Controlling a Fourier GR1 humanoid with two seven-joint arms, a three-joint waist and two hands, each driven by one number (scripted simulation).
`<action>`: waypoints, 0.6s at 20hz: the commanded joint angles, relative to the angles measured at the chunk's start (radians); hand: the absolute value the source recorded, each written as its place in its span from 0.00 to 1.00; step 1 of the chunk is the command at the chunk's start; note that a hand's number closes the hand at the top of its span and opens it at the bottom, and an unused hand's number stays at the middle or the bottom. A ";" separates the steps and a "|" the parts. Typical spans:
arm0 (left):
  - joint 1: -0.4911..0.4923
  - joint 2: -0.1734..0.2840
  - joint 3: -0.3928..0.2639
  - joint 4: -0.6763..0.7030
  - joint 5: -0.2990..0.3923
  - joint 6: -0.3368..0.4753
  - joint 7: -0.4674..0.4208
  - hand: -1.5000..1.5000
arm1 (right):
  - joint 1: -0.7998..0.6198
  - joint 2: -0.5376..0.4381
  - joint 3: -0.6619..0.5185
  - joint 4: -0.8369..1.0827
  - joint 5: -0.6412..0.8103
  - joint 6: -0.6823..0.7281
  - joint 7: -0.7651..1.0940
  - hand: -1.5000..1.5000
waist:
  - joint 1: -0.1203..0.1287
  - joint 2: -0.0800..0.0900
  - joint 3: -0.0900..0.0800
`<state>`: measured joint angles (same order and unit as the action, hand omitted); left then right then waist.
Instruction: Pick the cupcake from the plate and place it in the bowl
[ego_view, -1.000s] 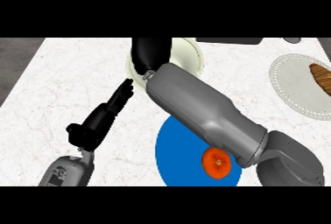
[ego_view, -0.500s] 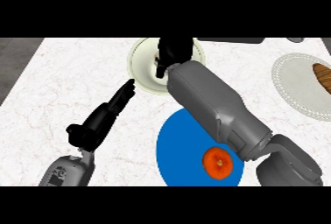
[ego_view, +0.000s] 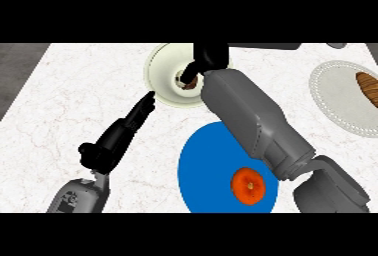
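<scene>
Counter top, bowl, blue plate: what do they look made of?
Counter: looks like white marble or stone, faint grey-pink veining, matte. Bowl: probably glazed ceramic, plain cream with a soft sheen, though plastic is possible. Blue plate: flat uniform blue, no highlights; matte plastic or painted ceramic, can't tell which.

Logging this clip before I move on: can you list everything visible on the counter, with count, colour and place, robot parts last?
bowl: one, cream, far centre of the counter, under the right hand
cupcake: one, brown, partly hidden, inside the bowl
blue plate: one, near centre
orange item: one, on the blue plate
white plate: one, right edge, holding a brown item cut off by the edge
counter: one, white marble
left hand: black, fingers straight, pointing toward the bowl
right hand: black, over the bowl, fingers hard to read
</scene>
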<state>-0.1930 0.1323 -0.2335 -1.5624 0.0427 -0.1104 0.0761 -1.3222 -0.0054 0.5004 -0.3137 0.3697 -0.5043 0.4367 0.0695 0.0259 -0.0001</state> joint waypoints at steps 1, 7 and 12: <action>0.025 0.001 -0.010 -0.013 -0.004 -0.006 0.004 0.50 | -0.001 0.005 -0.076 0.015 -0.035 -0.140 -0.068 0.00 | -0.008 -0.005 0.000; 0.049 0.031 0.031 -0.052 0.029 -0.023 0.031 0.50 | 0.016 -0.105 -0.228 -0.018 -0.137 -0.219 -0.138 0.00 | -0.030 -0.015 0.001; 0.056 0.010 0.036 -0.047 0.001 0.006 0.002 0.50 | 0.111 -0.147 -0.316 -0.058 -0.201 -0.218 -0.228 0.00 | -0.052 -0.020 0.001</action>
<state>-0.1514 0.1501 -0.2009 -1.5835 0.0494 -0.1189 0.0704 -1.2710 -0.0991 0.2518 -0.3437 0.2172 -0.7200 0.2722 0.0319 0.0112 0.0003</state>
